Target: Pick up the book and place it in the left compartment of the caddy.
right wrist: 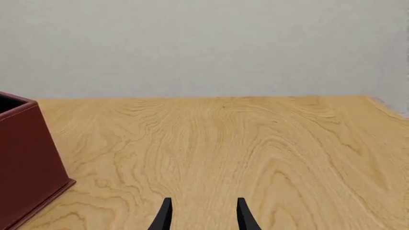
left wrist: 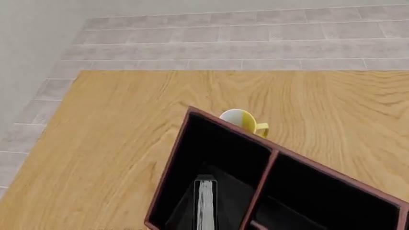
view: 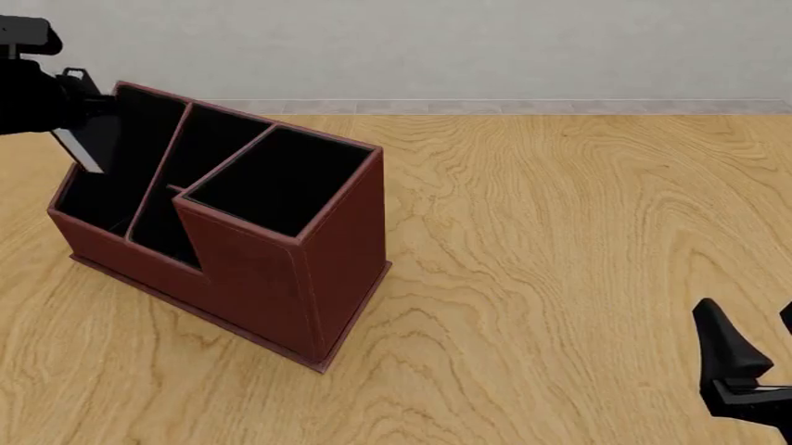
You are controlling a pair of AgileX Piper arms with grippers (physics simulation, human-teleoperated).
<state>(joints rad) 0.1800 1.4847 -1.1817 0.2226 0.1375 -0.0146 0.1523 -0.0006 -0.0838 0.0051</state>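
The caddy [view: 260, 269] is a dark reddish-brown box with black insides, standing at an angle on the left of the wooden table. My left gripper [view: 82, 122] is above its left compartment [view: 106, 190], shut on the small black book [view: 77, 151], whose white page edge shows. In the left wrist view the book [left wrist: 204, 203] hangs edge-on above that compartment of the caddy [left wrist: 172, 163]. It does not touch the floor. My right gripper [view: 758, 345] is open and empty, low at the front right, far from the caddy. Its fingers [right wrist: 164, 215] point along bare table.
A yellow and white mug [left wrist: 243, 120] stands on the table just behind the caddy's far wall; it is hidden in the front view. The caddy's corner [right wrist: 26, 158] shows in the right wrist view. A pale wall runs along the table's far edge.
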